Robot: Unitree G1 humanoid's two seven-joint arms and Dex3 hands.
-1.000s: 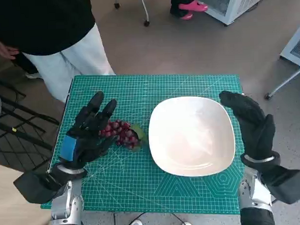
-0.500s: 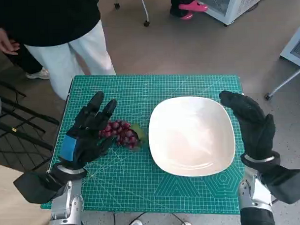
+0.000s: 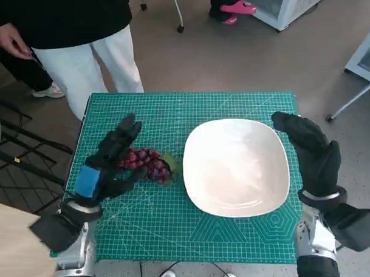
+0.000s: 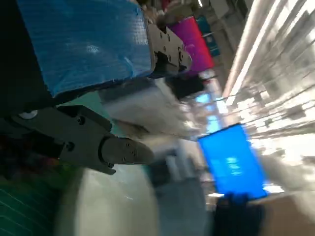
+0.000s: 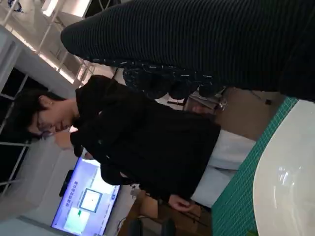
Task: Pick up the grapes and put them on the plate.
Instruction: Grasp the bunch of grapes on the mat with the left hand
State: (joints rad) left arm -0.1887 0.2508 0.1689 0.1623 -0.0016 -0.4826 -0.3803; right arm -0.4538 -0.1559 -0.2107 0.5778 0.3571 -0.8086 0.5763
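Note:
A bunch of red grapes (image 3: pixel 148 164) with a green leaf lies on the green mat (image 3: pixel 232 106), just left of the white square plate (image 3: pixel 236 167). My left hand (image 3: pixel 107 164) reaches over the bunch's left side, its fingers above the grapes and its thumb below them; the bunch still rests on the mat. My right hand (image 3: pixel 311 151) hovers flat at the plate's right edge, holding nothing. The left wrist view is blurred: only the blue-taped back (image 4: pixel 83 44) and one black finger (image 4: pixel 115 150) are clear. In the right wrist view the glove (image 5: pixel 197 34) is beside the plate's rim (image 5: pixel 288 187).
A person in white trousers (image 3: pixel 91 56) and a black top (image 5: pixel 147 142) stands at the table's far left corner. A black frame (image 3: pixel 22 162) stands on the floor to the left. Pink shoes (image 3: pixel 238 8) and a white unit (image 3: pixel 290 4) are beyond the table.
My left hand has drawn its fingers closer together and leaned further over the grapes, and its forearm has swung outwards. The person at the back stepped slightly right. The right hand has not moved.

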